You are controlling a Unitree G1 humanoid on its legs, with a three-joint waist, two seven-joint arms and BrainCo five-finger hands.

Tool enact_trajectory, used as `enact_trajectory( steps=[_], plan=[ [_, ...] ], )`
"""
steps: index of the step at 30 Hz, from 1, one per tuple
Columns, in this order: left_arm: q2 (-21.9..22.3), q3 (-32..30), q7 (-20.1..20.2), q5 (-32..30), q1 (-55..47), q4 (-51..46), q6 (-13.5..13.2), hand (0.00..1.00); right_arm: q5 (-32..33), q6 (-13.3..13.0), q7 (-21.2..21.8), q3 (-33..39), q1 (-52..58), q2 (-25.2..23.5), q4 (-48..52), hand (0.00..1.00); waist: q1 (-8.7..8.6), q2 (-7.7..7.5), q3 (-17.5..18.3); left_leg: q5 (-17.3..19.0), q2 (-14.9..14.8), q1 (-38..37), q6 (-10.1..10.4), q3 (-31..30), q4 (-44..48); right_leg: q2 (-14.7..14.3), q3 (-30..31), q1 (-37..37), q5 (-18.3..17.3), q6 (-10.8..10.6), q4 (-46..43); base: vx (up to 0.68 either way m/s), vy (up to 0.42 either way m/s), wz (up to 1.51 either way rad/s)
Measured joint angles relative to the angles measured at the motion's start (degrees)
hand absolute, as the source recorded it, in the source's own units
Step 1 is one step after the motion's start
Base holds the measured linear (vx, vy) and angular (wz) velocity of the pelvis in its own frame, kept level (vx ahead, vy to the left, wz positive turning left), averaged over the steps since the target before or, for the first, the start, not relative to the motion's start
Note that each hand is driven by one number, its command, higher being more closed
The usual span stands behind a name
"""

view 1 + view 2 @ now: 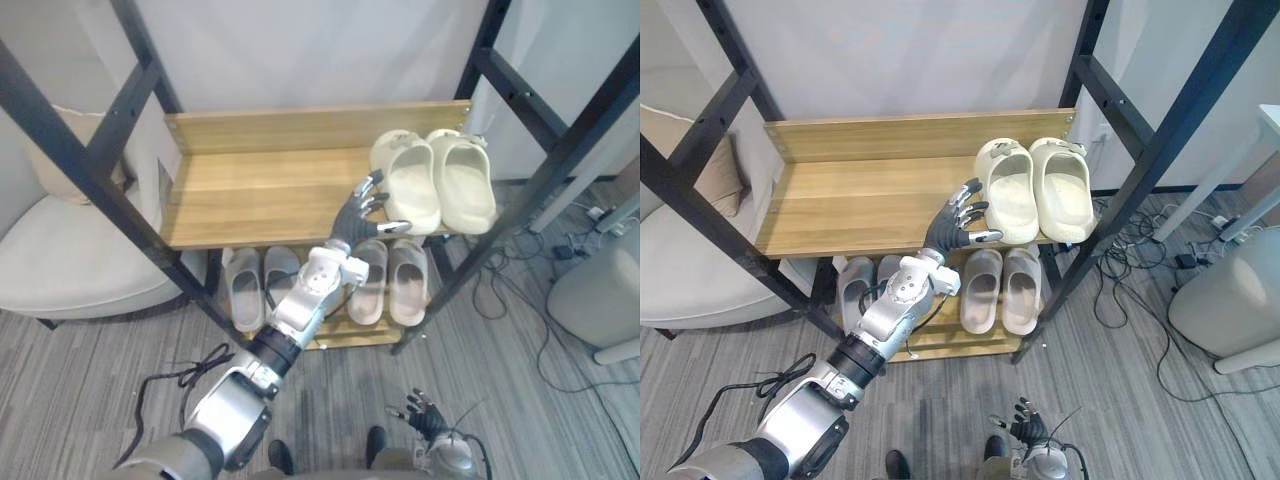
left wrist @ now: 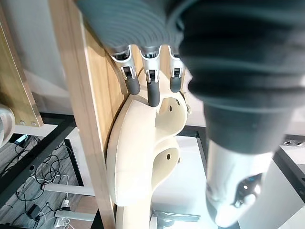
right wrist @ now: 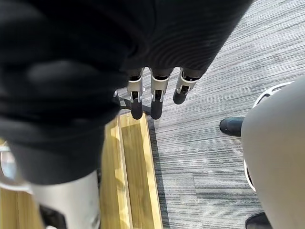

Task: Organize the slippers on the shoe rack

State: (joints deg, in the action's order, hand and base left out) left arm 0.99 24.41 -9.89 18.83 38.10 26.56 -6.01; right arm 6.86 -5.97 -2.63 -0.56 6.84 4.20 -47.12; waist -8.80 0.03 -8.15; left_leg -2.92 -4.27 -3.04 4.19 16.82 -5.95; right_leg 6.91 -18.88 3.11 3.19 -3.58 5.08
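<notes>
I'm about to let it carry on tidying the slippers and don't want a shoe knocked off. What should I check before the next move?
1. Left robot hand empty: ok, fingers straight, holding nothing.
2. Its contact with the cream slippers: cannot tell; the fingertips sit close by the nearer one's side.
3. Cream slippers paired: ok, side by side at the upper shelf's right end.
4. Free space on the upper shelf: ok, bare wood to their left.
5. Grey pair and beige pair underneath: ok, each side by side.
6. Right robot hand out of the way: ok, open, beside the robot's leg.
</notes>
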Motion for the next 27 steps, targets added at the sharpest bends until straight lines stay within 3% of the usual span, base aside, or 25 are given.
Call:
enact_trajectory(
  steps=[10, 14, 18, 20, 27],
  plan=[
    [-0.38, -1.60, 0.03, 0.40, 1.80, 1.94, 0.26, 0.00, 0.06, 0.00, -0.03, 0.24, -0.04, -0.22, 0.00, 0.00, -0.15, -0.14, -0.05, 0.00, 0.04, -0.01, 0.00, -0.02, 0.01, 0.05, 0.02, 0.02, 0.05, -0.04, -0.01, -0.01, 0.000, 0.00],
    [-2.78, -4.18, 0.12, 0.24, 1.79, 1.44, 0.56, 0.00, 0.03, 0.02, -0.01, 0.22, -0.29, -0.43, 0.00, 0.00, -0.26, -0.14, -0.05, -0.01, 0.02, 0.00, 0.00, -0.15, 0.02, 0.03, -0.11, 0.06, 0.06, -0.06, -0.03, 0.00, 0.000, 0.00],
    [-7.13, -6.76, 0.17, -0.23, 1.19, -4.21, 0.77, 0.00, -0.01, 0.45, 0.08, 0.06, -0.75, -0.80, -0.05, 0.00, -0.19, -0.16, -0.06, -0.07, 0.06, 0.08, -0.04, -1.52, 0.03, 0.04, -1.40, 0.95, 0.01, -0.12, -0.03, -0.01, -0.010, 0.15],
    [-9.53, -7.72, 0.35, -0.22, -0.96, -9.70, 0.37, 0.00, -0.03, 0.87, 0.28, -0.25, -1.35, -0.67, -0.37, 0.00, 0.87, -0.16, -0.05, -0.14, 0.18, 0.13, -0.12, -2.27, 0.03, 0.14, -2.35, 1.04, -0.11, -0.29, -0.03, -0.03, 0.002, 0.21],
    [-11.45, -7.40, 3.24, 0.63, -8.32, -20.45, 0.22, 0.00, -0.14, 1.37, 0.36, -2.49, -3.34, -0.68, -2.04, 0.00, 2.69, -0.10, 0.33, -0.81, 0.92, 0.91, -0.81, -5.97, 0.04, 0.90, -5.50, 2.74, -0.54, -0.78, -0.03, -0.02, 0.006, 0.28]
  ],
)
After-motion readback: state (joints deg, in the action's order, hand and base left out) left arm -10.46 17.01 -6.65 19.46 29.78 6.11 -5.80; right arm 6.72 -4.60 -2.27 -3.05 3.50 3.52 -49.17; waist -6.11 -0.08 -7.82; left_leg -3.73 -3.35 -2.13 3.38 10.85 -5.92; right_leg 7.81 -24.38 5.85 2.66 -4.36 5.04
